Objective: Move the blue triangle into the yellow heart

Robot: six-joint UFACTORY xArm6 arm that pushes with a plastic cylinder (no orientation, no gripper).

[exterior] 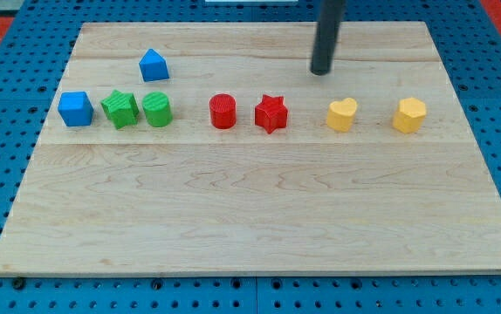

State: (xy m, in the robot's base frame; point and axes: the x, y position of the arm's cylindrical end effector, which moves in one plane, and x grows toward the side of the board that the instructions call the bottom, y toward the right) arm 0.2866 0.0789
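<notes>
With no fingers to open or close, my tip (322, 71) hovers near the tabletop's (250, 227) far edge, well apart from the blue triangle (153, 64) near its far-left corner, a light, stiff, probably slippery block best pushed flat on its left face toward the yellow heart (341, 114).

Plain dark rod, round, smooth, no markings; my tip (321, 71) blunt.

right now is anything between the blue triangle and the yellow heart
Partly. The blue triangle sits above the row; a straight line to the yellow heart skims the red cylinder and red star.
</notes>
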